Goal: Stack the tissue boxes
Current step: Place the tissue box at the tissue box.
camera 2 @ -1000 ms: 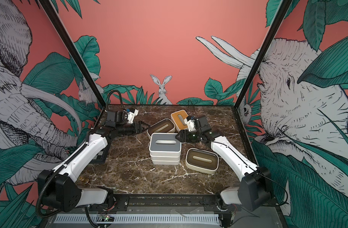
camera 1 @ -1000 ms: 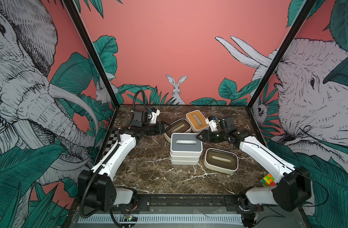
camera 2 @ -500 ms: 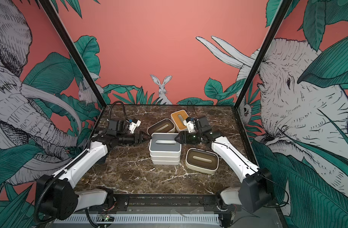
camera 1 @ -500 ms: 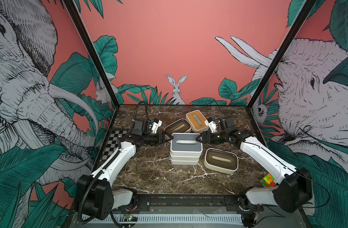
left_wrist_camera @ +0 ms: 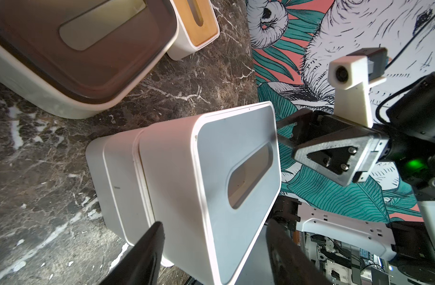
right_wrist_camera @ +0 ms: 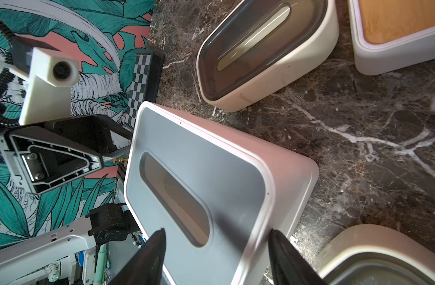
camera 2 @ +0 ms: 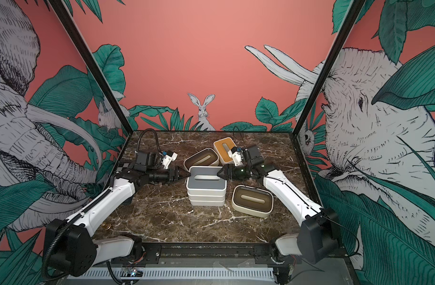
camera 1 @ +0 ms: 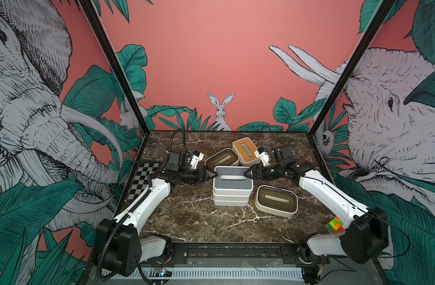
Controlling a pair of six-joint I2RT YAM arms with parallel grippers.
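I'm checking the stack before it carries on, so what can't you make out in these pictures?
Lids of the two lower boxes: covered by the grey-lidded top box, every view.
Whether the left gripper and right gripper press that box: blurred fingers hide contact in wrist views; too small in top views.
Multicoloured cube: partly behind the right arm, top view.

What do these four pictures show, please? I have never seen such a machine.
This is a robot with two white arms, each ending in a two-fingered gripper. Two pictures look down on the whole marble table from above; two come from cameras on the wrists. In the middle stands a stack of three tissue boxes, its top box grey-lidded. Beside it lie a tan-lidded box, a rear dark-lidded box and a front dark-lidded box. A checkerboard and a coloured cube sit at the edges. The left gripper and right gripper stand open at the top box's ends; nothing seems held.
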